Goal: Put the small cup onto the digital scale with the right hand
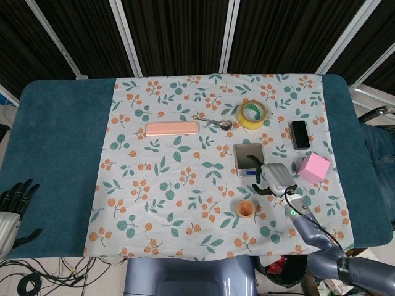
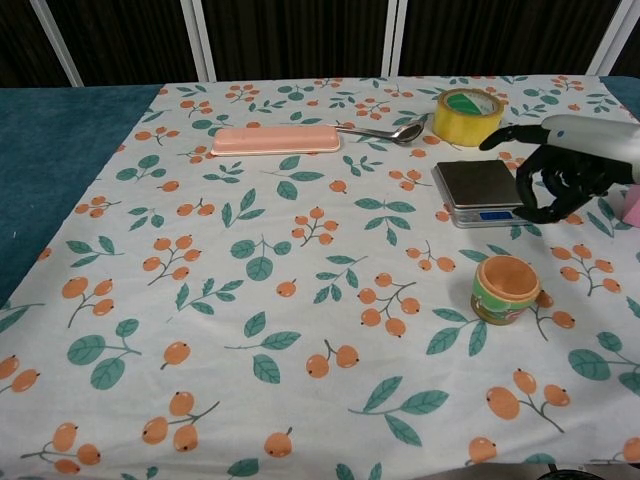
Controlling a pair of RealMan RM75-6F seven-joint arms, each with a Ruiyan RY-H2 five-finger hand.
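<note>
Orange inside and green-banded outside, the small cup (image 2: 506,288) stands upright on the floral cloth (image 2: 300,300), just in front of the digital scale (image 2: 479,190) and not on it. The right robot hand (image 2: 560,170) hangs above the scale's right edge, fingers curled loosely, holding nothing. The left robot hand (image 1: 12,203) rests far left of the scale at the counter (image 1: 62,135) edge, fingers spread, empty.
</note>
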